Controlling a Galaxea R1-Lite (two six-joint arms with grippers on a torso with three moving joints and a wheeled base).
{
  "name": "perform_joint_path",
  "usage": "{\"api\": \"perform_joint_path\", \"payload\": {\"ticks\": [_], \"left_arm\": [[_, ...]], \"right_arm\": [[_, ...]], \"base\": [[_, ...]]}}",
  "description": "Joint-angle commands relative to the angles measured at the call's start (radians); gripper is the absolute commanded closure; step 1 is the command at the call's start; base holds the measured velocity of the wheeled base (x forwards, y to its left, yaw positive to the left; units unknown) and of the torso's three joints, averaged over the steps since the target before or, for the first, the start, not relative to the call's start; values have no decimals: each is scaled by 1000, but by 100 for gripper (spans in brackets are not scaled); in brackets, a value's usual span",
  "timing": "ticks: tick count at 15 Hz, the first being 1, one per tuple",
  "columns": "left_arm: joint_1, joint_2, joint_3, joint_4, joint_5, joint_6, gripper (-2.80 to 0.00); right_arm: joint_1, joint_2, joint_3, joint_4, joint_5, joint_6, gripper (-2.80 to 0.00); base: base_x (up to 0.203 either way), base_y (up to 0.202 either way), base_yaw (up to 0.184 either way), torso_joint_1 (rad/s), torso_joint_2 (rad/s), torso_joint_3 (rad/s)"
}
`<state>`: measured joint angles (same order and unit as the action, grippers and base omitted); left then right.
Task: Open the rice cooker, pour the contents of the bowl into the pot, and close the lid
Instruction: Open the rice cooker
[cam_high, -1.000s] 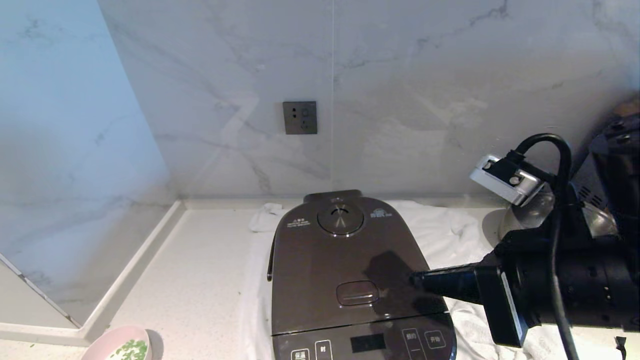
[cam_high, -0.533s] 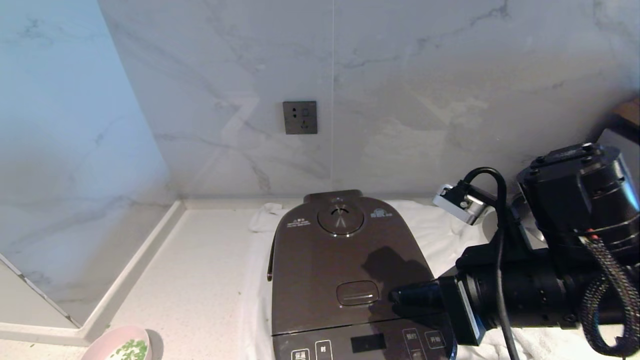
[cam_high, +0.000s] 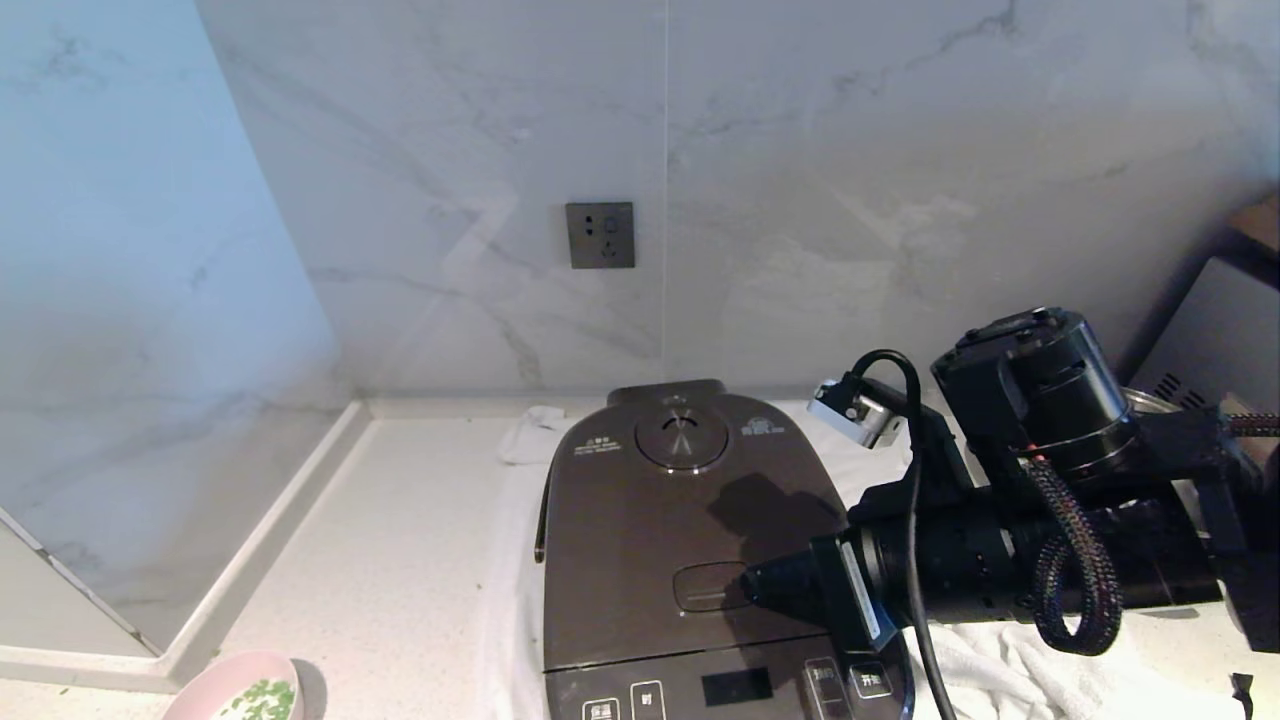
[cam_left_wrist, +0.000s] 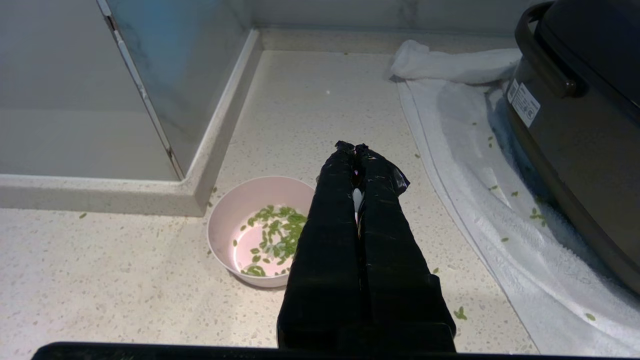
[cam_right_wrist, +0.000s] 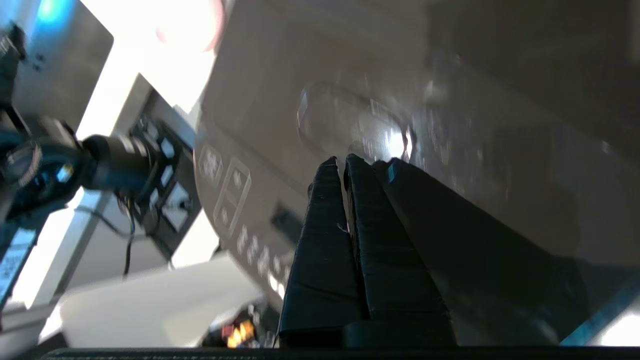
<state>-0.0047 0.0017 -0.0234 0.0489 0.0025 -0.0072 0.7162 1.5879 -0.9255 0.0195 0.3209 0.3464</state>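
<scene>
Right gripper (cam_high: 752, 588), fingers pressed together and empty, hovers just above the oval latch button (cam_high: 712, 587) on the closed lid (cam_high: 660, 540); it should press straight down, centred.

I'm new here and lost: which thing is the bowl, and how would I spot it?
Start at the big dark rice cooker on the white towel. Look to its left, to the speckled counter's corner step. There sits the bowl: small, round, pale pink, the only dish holding green bits.

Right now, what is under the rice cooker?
A white towel lies under the rice cooker, spreading out on both sides over the counter. The part beneath the cooker's base is covered.
</scene>
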Motion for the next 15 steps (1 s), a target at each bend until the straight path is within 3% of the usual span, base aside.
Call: {"api": "perform_joint_path", "payload": {"ticks": [1,15], "left_arm": [[0,1,0,0,1,0,0],[0,1,0,0,1,0,0]], "right_arm": [[-3,28,3,-31,1,3,0],[-1,75,-15,-42,27,5,0]], "base": [[0,0,0,0,0,0],[0,0,0,0,0,0]]}}
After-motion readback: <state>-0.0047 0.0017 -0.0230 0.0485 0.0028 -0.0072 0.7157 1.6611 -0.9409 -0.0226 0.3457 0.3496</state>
